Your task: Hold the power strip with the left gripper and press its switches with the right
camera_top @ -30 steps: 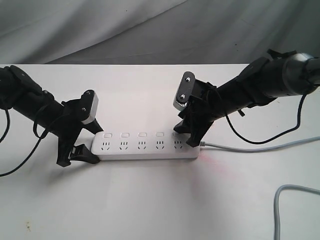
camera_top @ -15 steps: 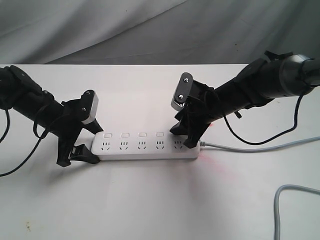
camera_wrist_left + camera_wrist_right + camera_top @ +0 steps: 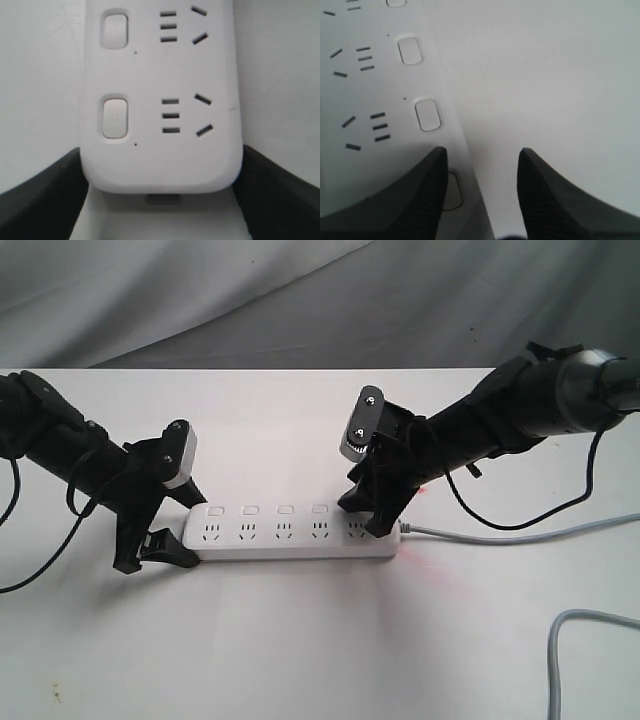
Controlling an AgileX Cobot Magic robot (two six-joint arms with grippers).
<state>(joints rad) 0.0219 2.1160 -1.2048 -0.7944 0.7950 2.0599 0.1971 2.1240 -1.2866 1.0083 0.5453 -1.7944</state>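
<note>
The white power strip (image 3: pixel 290 532) lies flat across the table, and its grey cable (image 3: pixel 520 534) runs off to the right. My left gripper (image 3: pixel 172 532) is shut on the strip's left end. In the left wrist view the rounded end (image 3: pixel 160 165) sits between both black jaws, which press its sides. The switches (image 3: pixel 284 509) form a row along the far side. My right gripper (image 3: pixel 365 512) hangs over the right end with its jaws apart. One of its fingers (image 3: pixel 420 195) covers part of the end switch (image 3: pixel 454 192); I cannot tell whether it touches it. The neighbouring switch (image 3: pixel 428 115) is uncovered.
A second loop of grey cable (image 3: pixel 575 635) lies at the front right of the white table (image 3: pixel 300 640). Thin black arm cables (image 3: pixel 520 520) trail at the far left (image 3: pixel 12 502) and behind the right arm. A grey cloth backdrop (image 3: pixel 300 300) rises behind the table.
My right gripper has shifted slightly left and lower onto the strip's right end. The left gripper and the strip have not moved.
</note>
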